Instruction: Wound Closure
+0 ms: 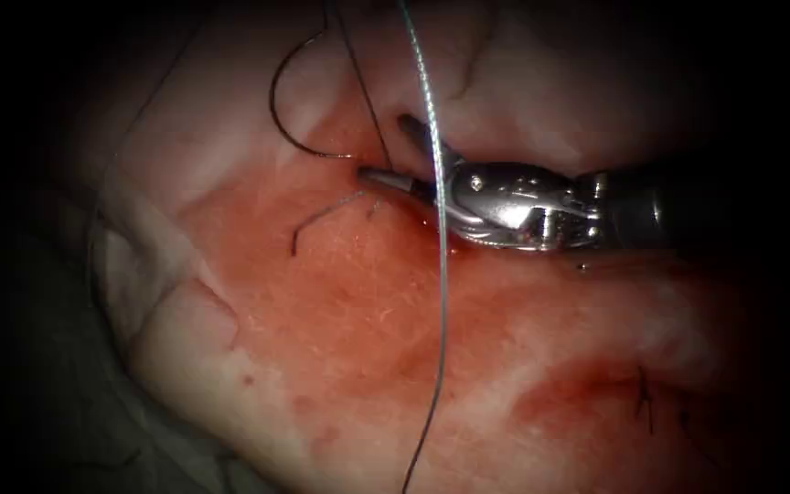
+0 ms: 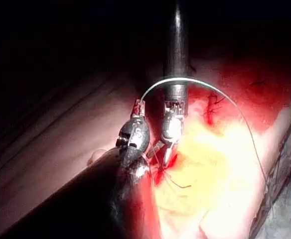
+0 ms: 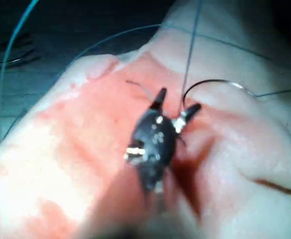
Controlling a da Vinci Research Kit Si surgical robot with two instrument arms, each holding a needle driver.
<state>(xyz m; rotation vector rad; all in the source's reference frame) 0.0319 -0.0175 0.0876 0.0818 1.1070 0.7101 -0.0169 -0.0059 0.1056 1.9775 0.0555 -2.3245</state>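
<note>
Steel needle (image 1: 278, 102), endoscope view: it lies as a dark arc on the tissue (image 1: 258, 393), left of the cut (image 1: 433, 240), one end just beside my right tool (image 1: 393, 151). That tool's jaws stand apart and hold nothing. Dark thread (image 1: 363, 91) runs down to the jaws; a pale thread (image 1: 441, 265) crosses in front of the tool. A cut end of thread (image 1: 322, 215) rests on the pink tissue. I cannot tell whether the needle's near end sits in the tissue.

Left wrist view: my left tool (image 2: 133, 137) sits close beside the right tool by the red cut; what it holds I cannot tell.

Right wrist view: the spread jaws point at the needle's arc, and the thread passes between them untouched.

Handling, in my judgement: the needle is stiff, light and slick, best taken on its body behind the point; the thread is limp; the tissue is soft and wet. The cut is the one hollow, and red fluid pools in it.
</note>
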